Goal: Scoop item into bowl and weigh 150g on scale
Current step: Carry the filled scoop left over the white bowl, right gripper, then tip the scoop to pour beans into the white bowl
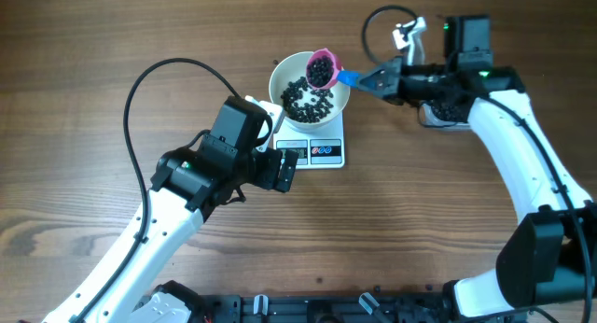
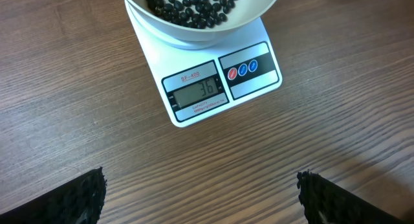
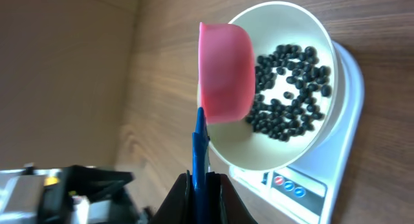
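The white bowl stands on the small white scale and holds a layer of black beans, the item. A pink scoop with a blue handle is tipped over the bowl's right rim with dark beans in it. My right gripper is shut on that blue handle. In the right wrist view the scoop's pink back faces me, beside the beans. My left gripper is open just left of the scale's display, its fingertips wide apart over bare wood.
The wooden table surrounds the scale. A black cable loops over the left arm and another arcs at the back right. My left gripper shows at the lower left of the right wrist view.
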Controlling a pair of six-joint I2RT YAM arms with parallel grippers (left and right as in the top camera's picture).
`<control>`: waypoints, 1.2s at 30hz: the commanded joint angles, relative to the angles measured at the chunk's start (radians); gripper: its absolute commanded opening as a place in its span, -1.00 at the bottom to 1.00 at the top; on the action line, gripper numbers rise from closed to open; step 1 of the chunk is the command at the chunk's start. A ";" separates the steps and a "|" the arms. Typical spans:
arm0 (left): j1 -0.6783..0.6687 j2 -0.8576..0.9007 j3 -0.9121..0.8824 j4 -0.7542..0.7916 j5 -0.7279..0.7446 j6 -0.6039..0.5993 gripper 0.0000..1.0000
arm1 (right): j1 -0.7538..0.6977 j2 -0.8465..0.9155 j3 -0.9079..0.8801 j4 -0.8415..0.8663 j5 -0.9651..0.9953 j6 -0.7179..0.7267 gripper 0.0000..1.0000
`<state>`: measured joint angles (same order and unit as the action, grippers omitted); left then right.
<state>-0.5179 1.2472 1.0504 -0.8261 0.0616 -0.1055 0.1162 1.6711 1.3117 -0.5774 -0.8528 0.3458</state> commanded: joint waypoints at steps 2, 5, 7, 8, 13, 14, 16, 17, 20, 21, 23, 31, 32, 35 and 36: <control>0.004 -0.007 0.019 0.000 0.008 0.023 1.00 | 0.039 -0.030 0.003 0.013 0.143 -0.104 -0.91; 0.004 -0.007 0.019 0.000 0.008 0.023 1.00 | 0.058 -0.051 0.003 0.020 0.194 -0.151 -0.91; 0.004 -0.007 0.019 0.000 0.008 0.023 1.00 | 0.075 -0.065 0.003 0.024 0.248 -0.187 -0.91; 0.004 -0.007 0.019 0.000 0.008 0.023 1.00 | 0.082 -0.069 0.003 0.027 0.255 -0.209 -0.91; 0.004 -0.007 0.019 0.000 0.008 0.023 1.00 | 0.165 -0.099 0.003 0.052 0.452 -0.325 -0.91; 0.004 -0.007 0.019 0.000 0.008 0.023 1.00 | 0.181 -0.101 0.003 0.055 0.502 -0.327 -0.91; 0.004 -0.007 0.019 0.000 0.008 0.023 1.00 | 0.206 -0.105 0.003 0.069 0.563 -0.328 -0.91; 0.004 -0.007 0.019 0.000 0.008 0.023 1.00 | 0.219 -0.105 0.003 0.079 0.575 -0.339 -0.91; 0.004 -0.007 0.019 0.000 0.008 0.023 1.00 | 0.243 -0.105 0.003 0.087 0.611 -0.363 -0.92; 0.004 -0.007 0.019 0.000 0.008 0.023 1.00 | 0.251 -0.105 0.003 0.087 0.638 -0.372 -0.91; 0.004 -0.007 0.019 0.000 0.008 0.023 1.00 | 0.263 -0.105 0.003 0.087 0.698 -0.373 -0.91; 0.004 -0.007 0.019 0.000 0.008 0.023 1.00 | 0.280 -0.105 0.003 0.092 0.726 -0.453 -0.91; 0.004 -0.007 0.019 0.000 0.008 0.023 1.00 | 0.280 -0.105 0.003 0.092 0.726 -0.461 -0.91; 0.004 -0.007 0.019 0.000 0.008 0.023 1.00 | 0.280 -0.105 0.003 0.091 0.730 -0.482 -0.92; 0.004 -0.007 0.019 0.000 0.008 0.023 1.00 | 0.280 -0.105 0.003 0.091 0.730 -0.489 -0.91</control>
<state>-0.5179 1.2472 1.0504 -0.8261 0.0616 -0.1055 0.3904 1.5967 1.3117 -0.4923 -0.1482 -0.0925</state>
